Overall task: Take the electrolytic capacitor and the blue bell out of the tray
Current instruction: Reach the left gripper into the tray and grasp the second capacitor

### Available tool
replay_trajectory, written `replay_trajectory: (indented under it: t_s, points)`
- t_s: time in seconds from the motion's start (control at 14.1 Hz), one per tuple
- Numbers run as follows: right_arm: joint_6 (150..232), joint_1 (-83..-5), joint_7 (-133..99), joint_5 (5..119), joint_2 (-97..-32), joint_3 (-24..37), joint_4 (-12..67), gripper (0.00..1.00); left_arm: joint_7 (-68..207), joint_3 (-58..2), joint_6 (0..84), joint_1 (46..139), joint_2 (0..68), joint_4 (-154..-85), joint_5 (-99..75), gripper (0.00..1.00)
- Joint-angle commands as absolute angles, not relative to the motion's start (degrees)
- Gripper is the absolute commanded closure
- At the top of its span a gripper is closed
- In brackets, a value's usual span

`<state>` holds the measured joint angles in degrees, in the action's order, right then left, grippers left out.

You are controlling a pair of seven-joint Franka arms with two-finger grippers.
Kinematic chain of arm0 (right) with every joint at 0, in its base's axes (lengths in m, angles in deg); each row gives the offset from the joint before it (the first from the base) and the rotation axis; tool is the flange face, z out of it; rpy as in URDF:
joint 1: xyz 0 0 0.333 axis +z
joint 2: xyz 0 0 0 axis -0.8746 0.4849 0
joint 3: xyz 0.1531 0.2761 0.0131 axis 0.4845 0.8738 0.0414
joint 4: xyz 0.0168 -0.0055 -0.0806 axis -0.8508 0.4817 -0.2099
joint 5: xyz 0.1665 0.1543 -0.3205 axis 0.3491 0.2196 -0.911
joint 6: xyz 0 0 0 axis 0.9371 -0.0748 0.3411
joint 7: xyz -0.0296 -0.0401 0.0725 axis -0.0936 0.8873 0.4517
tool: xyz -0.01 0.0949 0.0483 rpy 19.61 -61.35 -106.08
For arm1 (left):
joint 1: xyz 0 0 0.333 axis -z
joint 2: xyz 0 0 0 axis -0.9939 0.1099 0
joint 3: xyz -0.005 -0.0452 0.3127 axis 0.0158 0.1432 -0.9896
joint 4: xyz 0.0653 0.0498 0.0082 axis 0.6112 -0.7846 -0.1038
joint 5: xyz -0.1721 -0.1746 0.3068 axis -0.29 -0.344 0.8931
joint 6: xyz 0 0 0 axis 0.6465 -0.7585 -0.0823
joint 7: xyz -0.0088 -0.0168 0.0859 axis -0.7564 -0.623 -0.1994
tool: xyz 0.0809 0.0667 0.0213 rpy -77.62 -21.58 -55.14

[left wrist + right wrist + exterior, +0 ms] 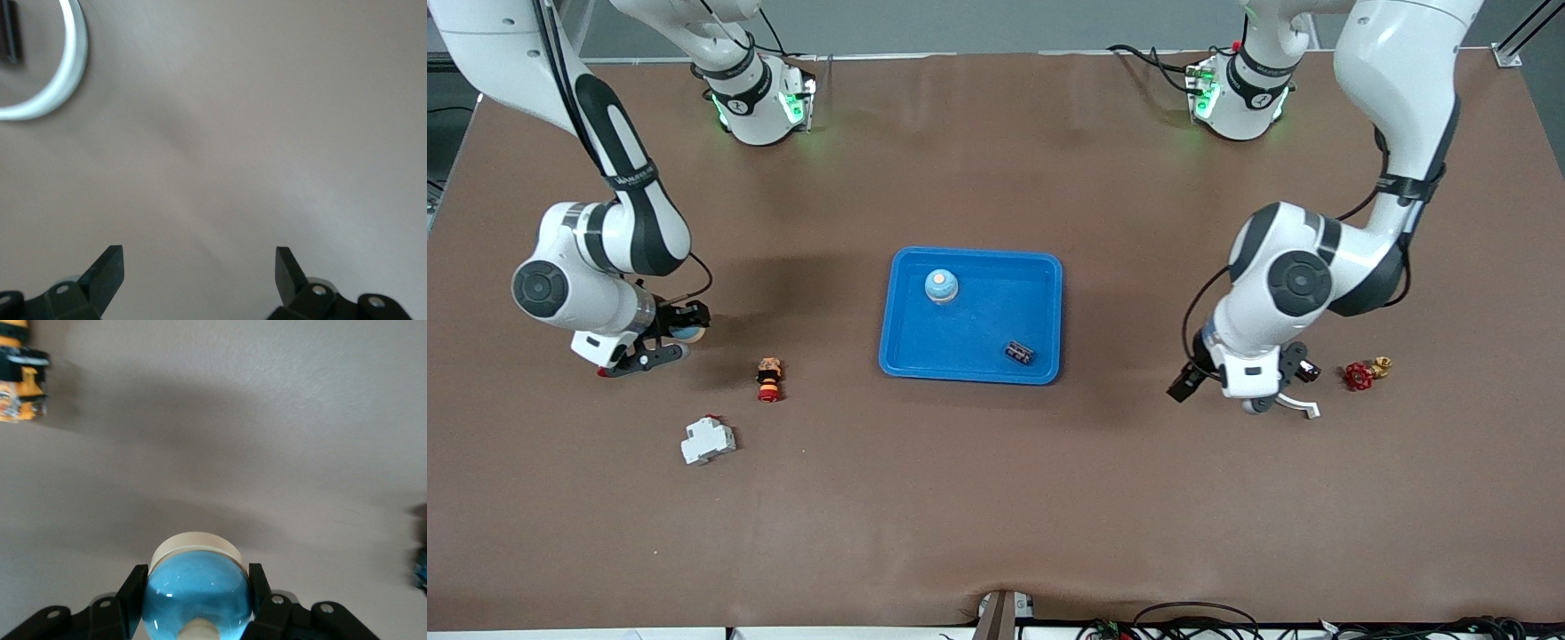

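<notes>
I pinch a blue bell (197, 590) in my right gripper (665, 342) above bare table toward my right arm's end; its rounded dome could slip and roll if I let go too high. A second blue bell (941, 285) and the capacitor (1020, 353) lie in the tray (969, 369). My left gripper (1282, 391) hangs spread, empty, well clear of a red valve (1359, 376)

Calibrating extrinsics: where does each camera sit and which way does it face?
Front: high across the table, facing both bases; both arms, tray show.
Left wrist: on left arm, looking down at bare table; open left pincer shows.
Right wrist: on right arm, looking down; right pincer shut on blue bell.
Shared: front and right wrist both show that bell and the orange-black part.
</notes>
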<state>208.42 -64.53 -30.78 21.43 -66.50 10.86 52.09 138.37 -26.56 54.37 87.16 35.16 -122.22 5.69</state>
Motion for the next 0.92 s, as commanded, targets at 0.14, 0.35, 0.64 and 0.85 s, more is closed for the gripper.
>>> replay_trajectory:
  t_s: [0.14,0.35,0.64,0.85]
  points:
    - [209.33,-65.39,-30.98,19.48,-64.60,11.34,52.09,0.84,145.05,-26.74,53.21,92.21,37.37,-118.52,7.04,0.00]
    - [211.35,-65.47,-30.98,19.39,-63.11,11.34,52.17,0.83,148.82,-26.74,53.48,95.45,39.65,-115.90,7.22,0.00]
    - [212.32,-65.56,-30.98,19.39,-61.96,11.34,52.17,0.83,153.04,-27.17,53.65,100.03,43.34,-111.50,7.13,0.00]
    - [213.11,-65.74,-30.98,19.39,-61.17,11.34,52.17,0.76,158.13,-27.35,56.63,102.84,45.45,-110.53,7.13,0.00]
